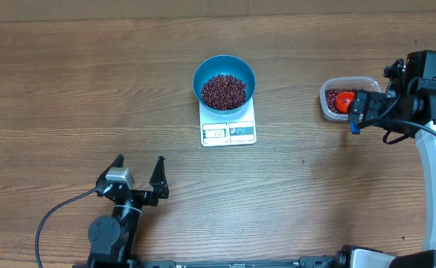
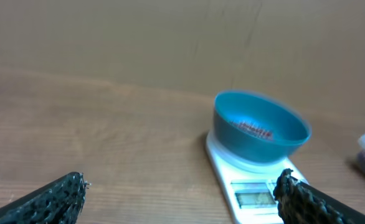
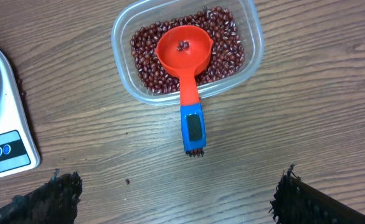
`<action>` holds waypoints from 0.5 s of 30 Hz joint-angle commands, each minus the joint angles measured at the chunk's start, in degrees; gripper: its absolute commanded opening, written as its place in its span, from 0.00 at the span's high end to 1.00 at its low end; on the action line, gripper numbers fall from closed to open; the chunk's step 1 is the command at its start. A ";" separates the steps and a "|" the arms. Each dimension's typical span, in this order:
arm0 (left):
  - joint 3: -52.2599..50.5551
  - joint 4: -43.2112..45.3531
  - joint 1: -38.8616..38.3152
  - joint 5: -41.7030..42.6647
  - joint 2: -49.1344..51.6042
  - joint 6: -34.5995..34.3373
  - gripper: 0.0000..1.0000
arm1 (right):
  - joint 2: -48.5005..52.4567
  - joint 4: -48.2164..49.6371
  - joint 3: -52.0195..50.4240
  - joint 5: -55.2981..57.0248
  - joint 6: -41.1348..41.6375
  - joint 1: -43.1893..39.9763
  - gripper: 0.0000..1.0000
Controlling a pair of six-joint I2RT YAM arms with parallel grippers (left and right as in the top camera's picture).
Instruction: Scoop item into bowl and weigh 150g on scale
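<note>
1. Overhead: the teal bowl [image 1: 198, 78] sits on the white scale [image 1: 229, 132] at mid-tabletop, with a heap of beans [image 1: 224, 91] already inside. To the right, a clear tub [image 1: 326, 104] holds more beans and a red scoop [image 1: 342, 99]. The left tool [image 1: 140, 159] is moving near the front edge, jaws spread, holding nothing. The right tool [image 1: 359, 112] hovers over the right end of the tub.

2. Left wrist: the left tool [image 2: 179, 208] is wide open and level, aimed across bare wood at the bowl [image 2: 257, 140]. The bowl is well apart from it. The display is too blurred to read.

3. Right wrist: the right tool [image 3: 176, 199] looks down, jaws spread and empty. The scoop's blue handle [image 3: 192, 127] lies between them but farther off. The cup lies on the beans [image 3: 223, 43], and the handle hangs out over the tub rim [image 3: 121, 37].

4. Handling, as I judge it: these beans are light, hard and loose, so they'll roll and spill if tipped fast. The scoop looks like stiff plastic. Take it by the blue handle, across its narrow sides, and keep the cup level.
</note>
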 commanded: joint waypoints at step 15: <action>-0.24 -1.07 6.45 -1.11 -0.61 12.04 0.00 | -1.05 0.20 1.73 -0.13 -0.42 -0.22 0.00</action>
